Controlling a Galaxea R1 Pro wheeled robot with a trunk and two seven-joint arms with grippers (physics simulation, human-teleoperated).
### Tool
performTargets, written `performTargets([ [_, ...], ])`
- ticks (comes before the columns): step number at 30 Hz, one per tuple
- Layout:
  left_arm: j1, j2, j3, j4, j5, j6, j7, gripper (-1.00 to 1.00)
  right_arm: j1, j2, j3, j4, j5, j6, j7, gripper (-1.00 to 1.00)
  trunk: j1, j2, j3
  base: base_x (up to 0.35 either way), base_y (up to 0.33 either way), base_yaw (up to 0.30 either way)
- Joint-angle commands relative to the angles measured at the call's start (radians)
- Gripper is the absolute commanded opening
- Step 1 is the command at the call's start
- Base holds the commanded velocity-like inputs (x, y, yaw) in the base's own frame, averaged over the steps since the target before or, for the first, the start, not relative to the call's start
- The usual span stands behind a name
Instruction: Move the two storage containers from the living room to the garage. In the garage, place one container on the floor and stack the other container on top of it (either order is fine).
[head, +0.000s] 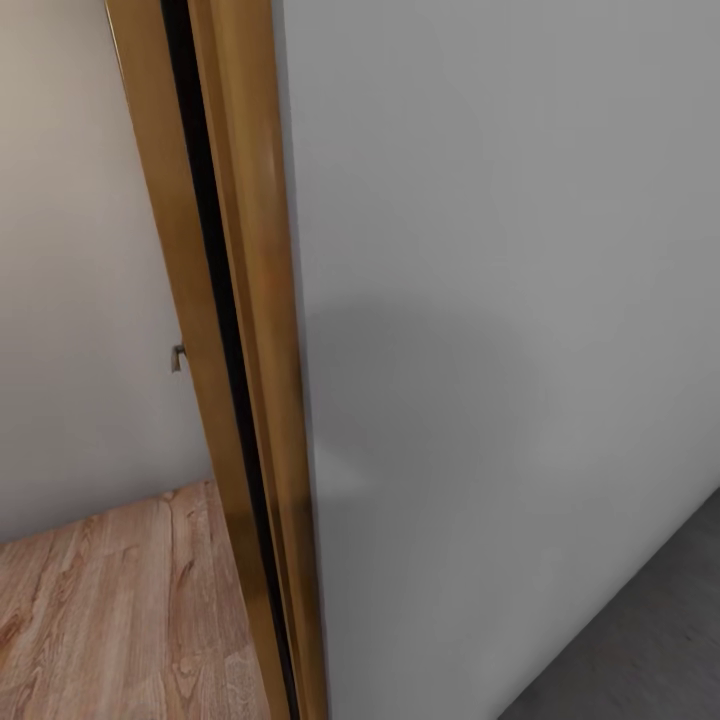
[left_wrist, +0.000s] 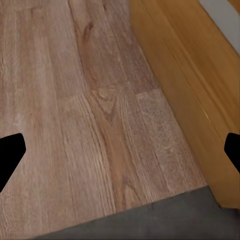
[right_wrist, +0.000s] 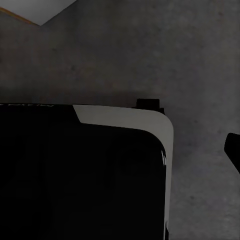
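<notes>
Crossing the doorway where the wood planks (left_wrist: 100, 115) meet the dark concrete floor (right_wrist: 150, 55).
We judge this transit: our left gripper (left_wrist: 120, 152) gapes empty, the right's state unclear; next, finding the containers.

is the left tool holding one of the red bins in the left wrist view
No, the left tool has its two fingertips far apart with just wood plank floor between them, and no bin.

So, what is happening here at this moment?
The robot is at a doorway and handles nothing. The head view faces a grey wall beside a wooden door frame. The left gripper hangs open over the line where the wood plank floor meets the dark concrete floor. The right wrist view looks down on that concrete.
</notes>
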Motion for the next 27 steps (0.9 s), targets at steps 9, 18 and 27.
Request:
performTargets([
  [9, -0.001, -0.003, 0.002, 0.004, -0.002, 0.184, -0.008, 1.0, -0.001, 0.0, -0.005, 0.001, 0.0, -0.003, 0.005, 1.0, 0.0, -0.001, -0.001, 0.0, 0.0, 0.0],
  [18, 0.0, -0.017, 0.001, 0.006, -0.008, 0.355, -0.006, 1.0, -0.001, 0.0, -0.005, 0.001, 0.0, -0.003, 0.005, 1.0, 0.0, -0.001, -0.001, 0.0, 0.0, 0.0],
  [27, 0.0, -0.026, 0.001, 0.006, -0.008, 0.398, -0.004, 1.0, -0.001, 0.0, -0.005, 0.001, 0.0, -0.003, 0.005, 1.0, 0.0, -0.001, -0.001, 0.0, 0.0, 0.0],
])
